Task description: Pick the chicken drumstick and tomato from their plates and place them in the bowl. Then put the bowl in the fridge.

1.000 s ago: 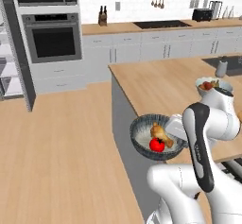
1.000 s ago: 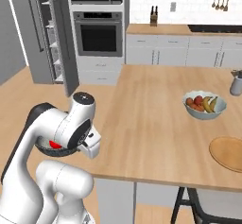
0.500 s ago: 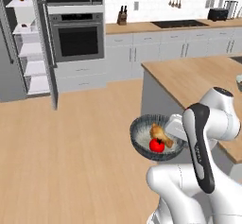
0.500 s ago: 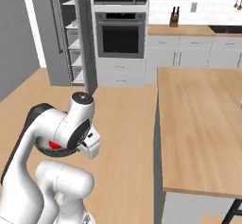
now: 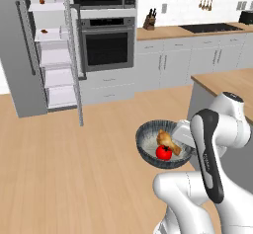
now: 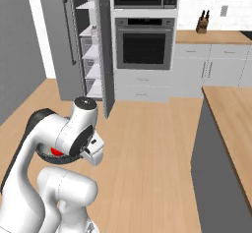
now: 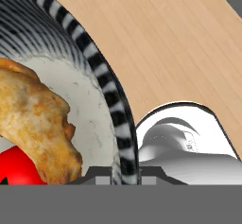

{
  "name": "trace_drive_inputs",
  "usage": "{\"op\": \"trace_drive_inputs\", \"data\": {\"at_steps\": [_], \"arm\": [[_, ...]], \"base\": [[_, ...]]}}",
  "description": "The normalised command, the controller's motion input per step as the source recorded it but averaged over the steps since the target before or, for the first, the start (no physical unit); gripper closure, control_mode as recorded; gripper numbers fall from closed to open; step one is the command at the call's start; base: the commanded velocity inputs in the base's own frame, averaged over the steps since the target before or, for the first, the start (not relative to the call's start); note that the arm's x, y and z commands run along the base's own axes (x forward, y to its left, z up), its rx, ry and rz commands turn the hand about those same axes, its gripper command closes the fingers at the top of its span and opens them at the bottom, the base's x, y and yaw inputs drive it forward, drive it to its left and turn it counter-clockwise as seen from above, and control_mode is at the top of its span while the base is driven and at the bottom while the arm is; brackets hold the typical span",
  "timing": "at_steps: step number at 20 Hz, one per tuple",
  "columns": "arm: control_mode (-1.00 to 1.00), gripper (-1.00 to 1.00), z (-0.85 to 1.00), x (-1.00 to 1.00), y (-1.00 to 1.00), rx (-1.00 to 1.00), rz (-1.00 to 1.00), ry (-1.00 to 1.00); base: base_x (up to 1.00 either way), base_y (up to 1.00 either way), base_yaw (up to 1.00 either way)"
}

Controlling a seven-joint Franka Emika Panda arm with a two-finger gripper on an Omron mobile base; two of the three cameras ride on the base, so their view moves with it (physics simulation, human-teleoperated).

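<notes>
Arm folded low, fingers (image 7: 126,171) closed on the bowl's rim, wrist level.

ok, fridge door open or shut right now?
Open. The fridge door is swung out edge-on, and the white inner shelves show beside it; the right base view shows them too.
</notes>
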Motion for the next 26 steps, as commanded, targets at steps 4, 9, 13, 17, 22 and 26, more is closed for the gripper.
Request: {"op": "trace_drive_inputs", "data": {"at_steps": [4, 9, 13, 17, 22, 26], "arm": [[1.00, 1.00, 0.00, 0.00, 0.00, 0.00, 0.00, 0.00], [1.00, 1.00, 0.00, 0.00, 0.00, 0.00, 0.00, 0.00], [1.00, 1.00, 0.00, 0.00, 0.00, 0.00, 0.00, 0.00], [1.00, 1.00, 0.00, 0.00, 0.00, 0.00, 0.00, 0.00], [1.00, 1.00, 0.00, 0.00, 0.00, 0.00, 0.00, 0.00], [1.00, 1.00, 0.00, 0.00, 0.00, 0.00, 0.00, 0.00]], "base": [[1.00, 1.00, -0.12], [1.00, 1.00, -0.13], [1.00, 1.00, -0.13], [1.00, 1.00, -0.15], [1.00, 1.00, -0.09], [0.99, 0.59, 0.04]]}}
